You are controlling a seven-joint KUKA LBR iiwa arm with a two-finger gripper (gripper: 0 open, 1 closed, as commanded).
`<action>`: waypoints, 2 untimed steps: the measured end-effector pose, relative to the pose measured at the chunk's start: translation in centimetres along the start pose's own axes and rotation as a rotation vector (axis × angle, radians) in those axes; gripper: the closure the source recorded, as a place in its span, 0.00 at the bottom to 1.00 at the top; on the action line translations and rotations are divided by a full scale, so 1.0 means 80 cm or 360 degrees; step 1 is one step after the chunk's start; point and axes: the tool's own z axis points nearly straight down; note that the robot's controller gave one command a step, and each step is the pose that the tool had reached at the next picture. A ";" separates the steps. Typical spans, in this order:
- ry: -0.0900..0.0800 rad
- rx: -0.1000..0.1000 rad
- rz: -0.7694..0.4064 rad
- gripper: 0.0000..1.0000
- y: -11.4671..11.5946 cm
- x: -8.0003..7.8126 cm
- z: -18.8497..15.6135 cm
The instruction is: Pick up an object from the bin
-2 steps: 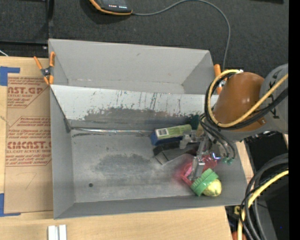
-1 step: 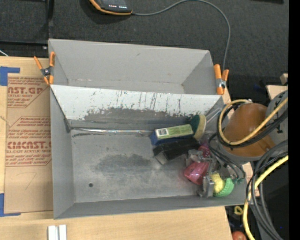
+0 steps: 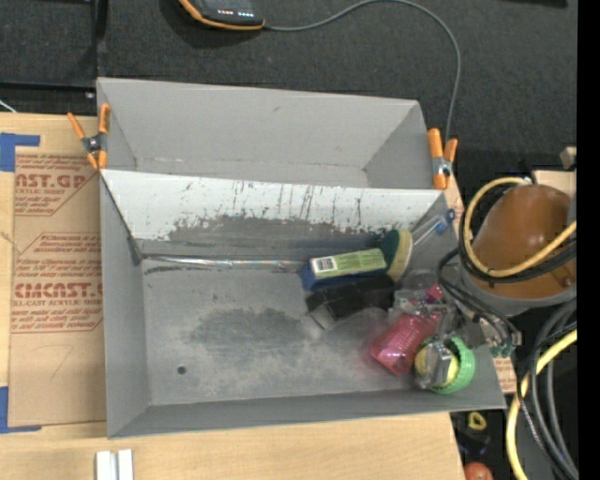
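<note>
Beyond the far side of the grey metal bin [image 3: 122,328] lies a dark, finely textured surface [image 3: 375,47], like carpet or matting, running across the whole far part of the scene. At its far edge sits a black device with an orange rim [image 3: 223,11], cut off by the frame. A thin grey cable [image 3: 458,70] arcs from it to the right and down toward the bin's far right corner. On the near side is a pale wooden bench [image 3: 281,445], with two small white strips [image 3: 113,463] at its near left. The light is even, without hard shadows.

wrist cover [image 3: 525,234]: orange dome | cables [image 3: 511,272]: yellow, black | gripper [image 3: 441,354]: grey metal
</note>
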 end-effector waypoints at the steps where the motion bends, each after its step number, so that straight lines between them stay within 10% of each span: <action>1: 0.0010 -0.0032 0.0221 0.00 -0.021 -0.102 0.043; 2: -0.0012 -0.0042 -0.0063 0.00 -0.008 -0.049 0.052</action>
